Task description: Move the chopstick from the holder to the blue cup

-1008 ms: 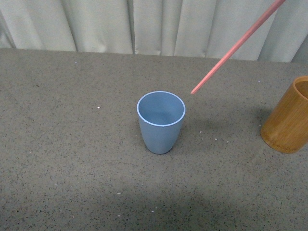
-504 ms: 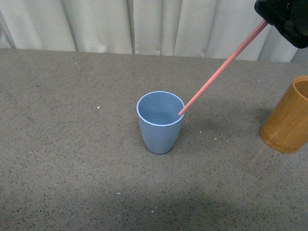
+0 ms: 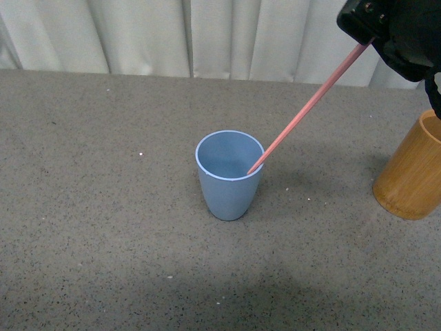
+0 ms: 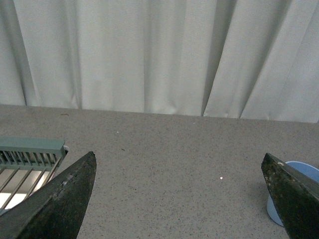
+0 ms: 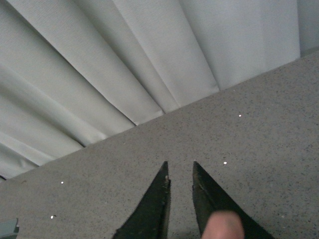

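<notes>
The right gripper [image 3: 365, 43] is loosening its hold on one pink chopstick [image 3: 306, 107], with its tip just inside the blue cup [image 3: 229, 174]. The stick leans a lot, so letting go may tip the light cup. The left gripper [image 4: 179, 199] is wide and empty. The holder [image 3: 412, 169] stands well apart

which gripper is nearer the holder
Right. The right gripper hangs just above the holder; the left gripper sits apart, beyond the blue cup.
</notes>
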Robot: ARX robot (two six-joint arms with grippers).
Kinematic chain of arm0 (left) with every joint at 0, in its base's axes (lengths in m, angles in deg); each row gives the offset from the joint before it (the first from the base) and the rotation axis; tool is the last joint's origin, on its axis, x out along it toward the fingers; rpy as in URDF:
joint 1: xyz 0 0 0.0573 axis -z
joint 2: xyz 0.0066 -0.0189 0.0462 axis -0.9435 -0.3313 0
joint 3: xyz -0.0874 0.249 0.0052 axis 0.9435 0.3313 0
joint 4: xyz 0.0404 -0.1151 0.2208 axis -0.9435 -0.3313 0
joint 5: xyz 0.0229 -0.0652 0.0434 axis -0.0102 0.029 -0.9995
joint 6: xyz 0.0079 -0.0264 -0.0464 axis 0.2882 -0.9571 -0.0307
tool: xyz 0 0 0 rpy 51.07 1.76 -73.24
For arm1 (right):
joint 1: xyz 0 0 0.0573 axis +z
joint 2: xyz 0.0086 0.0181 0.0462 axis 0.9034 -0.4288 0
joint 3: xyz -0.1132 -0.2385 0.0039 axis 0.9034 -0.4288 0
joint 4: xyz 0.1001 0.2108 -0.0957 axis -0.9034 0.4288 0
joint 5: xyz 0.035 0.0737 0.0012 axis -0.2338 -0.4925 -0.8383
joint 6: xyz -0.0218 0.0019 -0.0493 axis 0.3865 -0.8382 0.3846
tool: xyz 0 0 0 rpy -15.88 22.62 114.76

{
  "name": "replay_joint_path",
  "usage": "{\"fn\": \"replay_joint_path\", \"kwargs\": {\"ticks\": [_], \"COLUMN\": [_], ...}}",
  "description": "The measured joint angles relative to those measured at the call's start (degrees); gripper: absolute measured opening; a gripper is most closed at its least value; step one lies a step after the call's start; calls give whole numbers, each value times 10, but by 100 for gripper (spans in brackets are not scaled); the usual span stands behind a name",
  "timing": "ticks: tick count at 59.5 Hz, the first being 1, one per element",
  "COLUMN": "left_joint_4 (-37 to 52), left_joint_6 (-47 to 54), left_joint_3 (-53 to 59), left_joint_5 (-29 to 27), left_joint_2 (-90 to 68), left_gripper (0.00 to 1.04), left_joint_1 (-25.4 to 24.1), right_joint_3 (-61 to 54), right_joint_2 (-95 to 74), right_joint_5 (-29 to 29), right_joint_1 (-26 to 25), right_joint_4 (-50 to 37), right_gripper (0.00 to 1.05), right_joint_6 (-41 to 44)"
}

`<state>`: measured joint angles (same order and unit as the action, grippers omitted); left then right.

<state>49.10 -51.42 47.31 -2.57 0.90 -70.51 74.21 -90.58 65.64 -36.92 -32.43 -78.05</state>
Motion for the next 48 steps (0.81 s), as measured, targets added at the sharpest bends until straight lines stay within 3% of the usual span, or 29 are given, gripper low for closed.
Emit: {"fn": "replay_joint_path", "kwargs": {"ticks": [13, 25, 30, 33, 35, 37, 43, 48], "left_joint_4": [0, 0, 0, 0, 0, 0, 0, 0], "left_joint_6": [0, 0, 0, 0, 0, 0, 0, 0], "left_joint_3": [0, 0, 0, 0, 0, 0, 0, 0], "left_joint_5": [0, 0, 0, 0, 0, 0, 0, 0], "left_joint_2": [0, 0, 0, 0, 0, 0, 0, 0], "left_gripper": [98, 98, 98, 98, 98, 98, 98, 98], "left_joint_1": [0, 0, 0, 0, 0, 0, 0, 0], "right_joint_3": [-9, -82, -163, -224, -269, -302, -351, -373], "right_joint_2": [24, 119, 177, 260, 349, 431, 720, 858], "right_joint_5": [1, -10, -56, -106, -167, -189, -202, -205], "right_joint_1": [-9, -58, -105, -158, -213, -248, -274, -275], "right_joint_4": [16, 2, -109, -96, -39, 27, 278, 345], "right_gripper": [59, 90, 77, 67, 58, 50, 29, 15], "right_joint_6": [2, 42, 159, 240, 292, 317, 354, 363]}}
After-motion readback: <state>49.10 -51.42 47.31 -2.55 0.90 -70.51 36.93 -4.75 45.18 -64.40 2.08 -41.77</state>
